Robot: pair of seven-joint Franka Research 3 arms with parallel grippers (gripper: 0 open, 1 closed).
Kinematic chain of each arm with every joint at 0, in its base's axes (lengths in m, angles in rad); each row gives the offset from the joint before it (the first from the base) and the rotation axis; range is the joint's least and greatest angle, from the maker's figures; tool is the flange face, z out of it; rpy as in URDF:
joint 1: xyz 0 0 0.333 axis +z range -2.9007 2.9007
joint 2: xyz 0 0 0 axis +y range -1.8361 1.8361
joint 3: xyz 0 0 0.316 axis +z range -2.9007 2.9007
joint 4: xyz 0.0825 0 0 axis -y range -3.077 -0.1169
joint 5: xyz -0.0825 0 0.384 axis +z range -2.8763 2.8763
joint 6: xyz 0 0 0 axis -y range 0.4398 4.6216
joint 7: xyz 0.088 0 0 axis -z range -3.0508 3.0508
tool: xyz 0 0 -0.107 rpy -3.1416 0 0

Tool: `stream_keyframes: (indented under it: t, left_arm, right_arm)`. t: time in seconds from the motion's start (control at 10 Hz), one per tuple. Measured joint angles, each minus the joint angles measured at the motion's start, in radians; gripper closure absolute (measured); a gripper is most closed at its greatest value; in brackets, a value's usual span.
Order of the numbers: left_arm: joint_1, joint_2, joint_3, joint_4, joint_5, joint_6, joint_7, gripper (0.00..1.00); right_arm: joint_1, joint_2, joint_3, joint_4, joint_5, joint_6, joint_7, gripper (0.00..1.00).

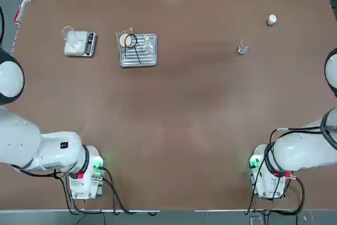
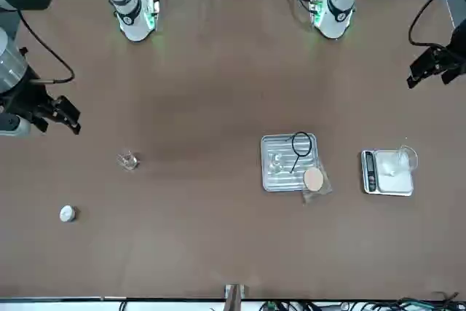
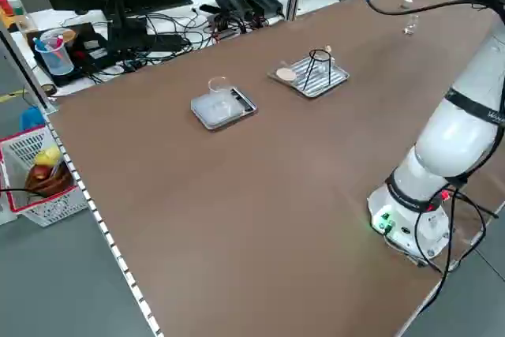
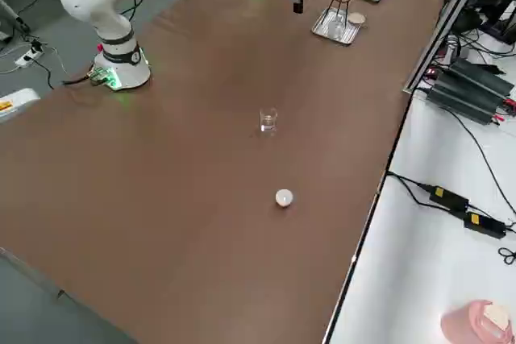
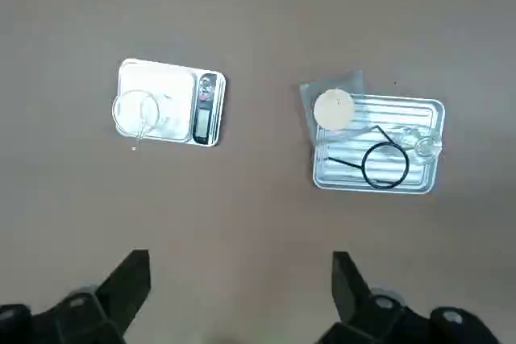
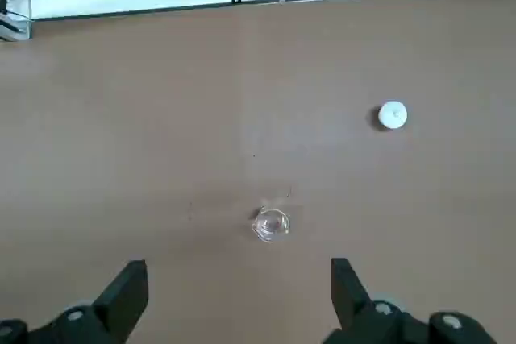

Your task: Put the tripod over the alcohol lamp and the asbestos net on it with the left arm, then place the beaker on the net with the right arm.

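A: Top view first?
B: Upper left of the frame: the tray (image 1: 138,56) holds the tripod (image 1: 131,41), with the net (image 1: 125,40) at its corner; the scale (image 1: 80,43) sits left of it. The beaker (image 1: 242,49) stands upper right, near a white bottle (image 1: 271,20).

A: Front view?
B: The right pincer (image 2: 57,116) hangs at the left edge, the left pincer (image 2: 431,68) at the right edge, both above the worktop (image 2: 218,92).

A: Wrist views?
B: Both pincers' fingers stand wide apart, empty. The lamp (image 5: 426,145) lies on the tray.
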Motion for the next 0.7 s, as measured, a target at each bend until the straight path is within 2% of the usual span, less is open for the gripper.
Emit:
stream_keyframes:
  t: [0.7]
  left_arm:
    - [-0.014,0.008,-0.004,-0.005,0.000,-0.004,-0.003,0.00]
  right_arm:
    - [0.000,0.000,0.000,0.000,0.000,0.000,0.000,0.00]
